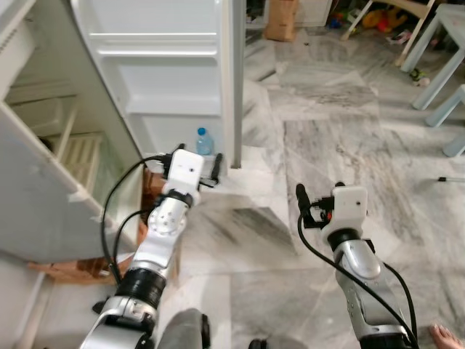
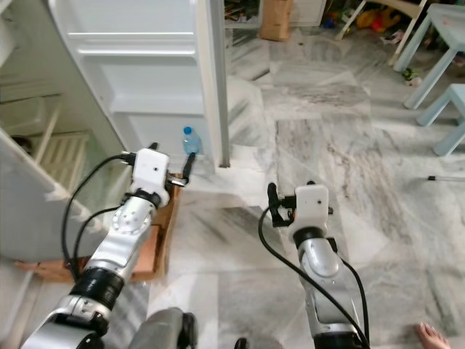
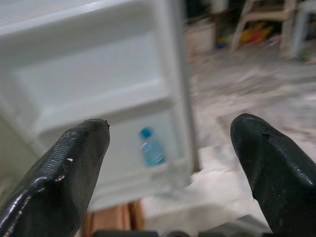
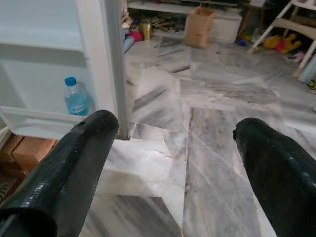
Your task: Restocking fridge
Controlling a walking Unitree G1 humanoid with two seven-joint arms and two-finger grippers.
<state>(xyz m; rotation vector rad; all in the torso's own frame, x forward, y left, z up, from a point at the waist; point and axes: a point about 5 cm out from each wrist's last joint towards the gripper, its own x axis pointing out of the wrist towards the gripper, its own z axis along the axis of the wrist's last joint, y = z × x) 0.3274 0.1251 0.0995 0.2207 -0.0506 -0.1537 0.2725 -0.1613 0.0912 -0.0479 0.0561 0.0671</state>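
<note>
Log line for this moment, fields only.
fridge door: open | water bottle: upright on bottom door shelf | left gripper: open, empty, facing bottle | right gripper: open, empty

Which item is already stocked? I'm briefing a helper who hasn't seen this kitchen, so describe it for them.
Find the open white fridge door, swung out over the marble floor. In its lowest door shelf stands a small clear water bottle with a blue cap, upright near the door's outer edge. It is that shelf's one item.

Water bottle (image 2: 191, 139) upright in fridge door (image 2: 138, 80) bottom shelf; claws off it.
</note>
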